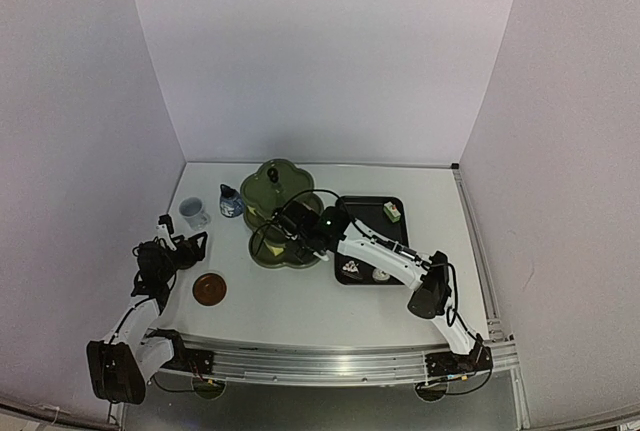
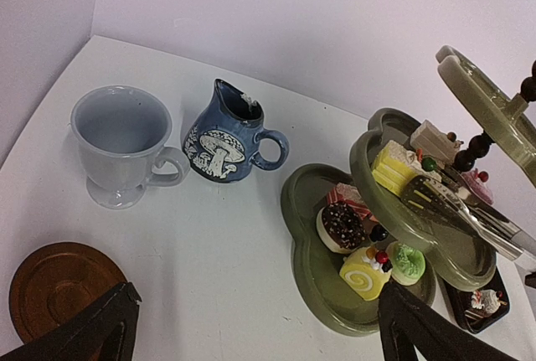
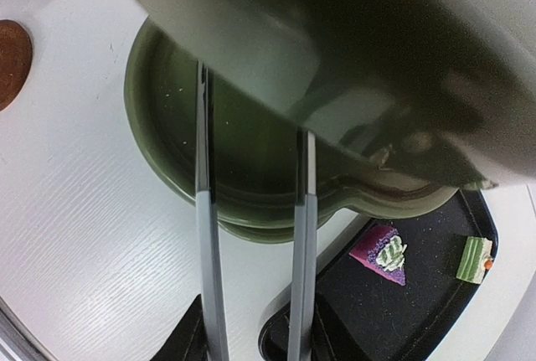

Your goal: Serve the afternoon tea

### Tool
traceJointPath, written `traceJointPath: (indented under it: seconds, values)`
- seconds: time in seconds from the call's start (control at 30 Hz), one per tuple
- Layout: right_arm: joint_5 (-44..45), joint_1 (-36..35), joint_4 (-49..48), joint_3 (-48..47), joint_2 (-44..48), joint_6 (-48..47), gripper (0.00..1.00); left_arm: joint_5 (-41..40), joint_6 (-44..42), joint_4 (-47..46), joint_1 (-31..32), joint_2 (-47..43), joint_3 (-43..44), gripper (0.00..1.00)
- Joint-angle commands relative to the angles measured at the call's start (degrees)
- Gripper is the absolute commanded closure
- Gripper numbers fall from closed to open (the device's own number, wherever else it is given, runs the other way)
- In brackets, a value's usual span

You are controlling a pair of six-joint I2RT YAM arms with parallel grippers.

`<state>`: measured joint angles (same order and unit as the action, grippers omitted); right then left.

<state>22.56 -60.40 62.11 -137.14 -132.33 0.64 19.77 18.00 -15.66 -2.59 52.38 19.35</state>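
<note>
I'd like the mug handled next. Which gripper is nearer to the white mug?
Left. The left gripper is open on the near side of the white mug. The right gripper, holding the tongs, is off to the mug's right at the stand.

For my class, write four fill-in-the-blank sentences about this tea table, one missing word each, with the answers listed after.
1. The blue pot carries a white picture of a ____.
2. In the left wrist view the mug stands to the ____ of the pot.
3. The green stand has ____ tiers.
4. The ____ arm's fingers hold the tongs.
Answers: mushroom, left, three, right.
</note>
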Motion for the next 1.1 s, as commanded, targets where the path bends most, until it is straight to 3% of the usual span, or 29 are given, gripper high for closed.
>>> traceJointPath:
  seconds: [0.0, 0.57, 0.77, 1.07]
  values:
    - [0.11, 0.37, -1.71, -1.39, 1.94, 1.48, 0.66, 0.09, -0.46, -1.74, -0.27, -0.68, -0.23, 0.0]
    - [-3.0, 0.45, -0.93, 8.25, 12.31, 4.54, 0.67, 0.09, -0.43, -1.7, -0.3, -0.28, -0.06, 0.0]
    - [-6.13, 0.44, 0.41, 12.18, 16.97, 5.41, 0.75, -0.07, -0.42, -1.66, -0.3, -0.48, -0.15, 0.0]
    - [-8.97, 0.38, 3.27, 18.67, 27.53, 8.97, 0.76, -0.23, -0.68, -1.61, -0.3, -0.58, -0.21, 0.0]
